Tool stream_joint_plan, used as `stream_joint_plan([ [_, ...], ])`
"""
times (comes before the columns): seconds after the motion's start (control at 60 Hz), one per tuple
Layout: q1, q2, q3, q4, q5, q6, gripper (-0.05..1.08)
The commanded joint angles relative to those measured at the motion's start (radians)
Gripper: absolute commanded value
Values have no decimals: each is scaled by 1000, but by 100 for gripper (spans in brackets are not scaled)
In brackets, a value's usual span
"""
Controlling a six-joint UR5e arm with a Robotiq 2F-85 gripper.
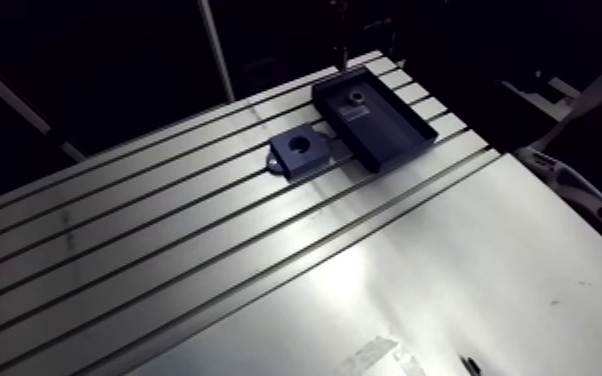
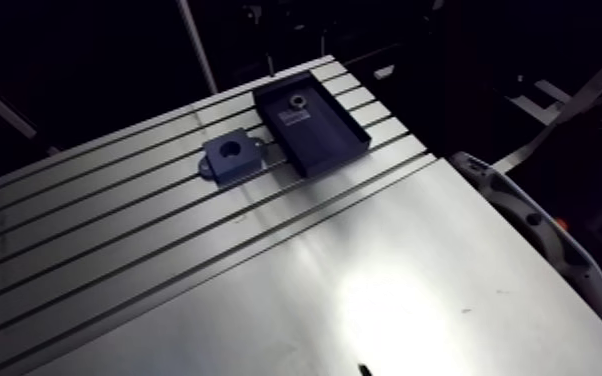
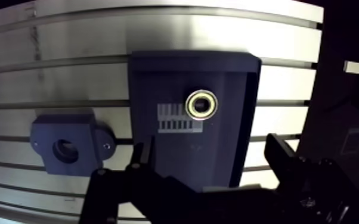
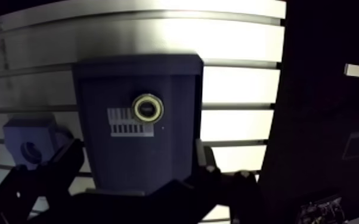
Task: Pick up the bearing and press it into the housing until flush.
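The slotted aluminium tabletop point(image 1: 165, 270) carries a dark rectangular tray point(image 3: 158, 77), its long axis across the slots. Just beside the tray sits the blue housing point(image 3: 68, 146), bore up. The bearing point(image 3: 202, 105) lies flat in the tray, bore upward, at the corner of a barcode-like label point(image 3: 173, 118) that cannot be read. The jaws stand wide and empty above the tray.

Silvery ring bearing point(image 1: 357, 97), dark-blue block housing point(image 1: 287, 158): apart
Arm view: bearing flat, two o'clock of the housing, whose bore faces up.
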Motion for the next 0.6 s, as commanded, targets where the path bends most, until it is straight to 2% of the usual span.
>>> stream_joint_plan([
  [0.017, -8, 6, 24, -27, 2, -4, 1],
  [0.15, -16, 24, 22, -29, 4, -4, 4],
  [0.233, -19, 32, 24, -47, 5, -3, 13],
  [0.383, -18, 45, 32, -62, 6, -3, 18],
  [0.45, -18, 54, 32, -62, 6, -3, 25],
  [0.6, -15, 56, 35, -63, 6, 0, 27],
])
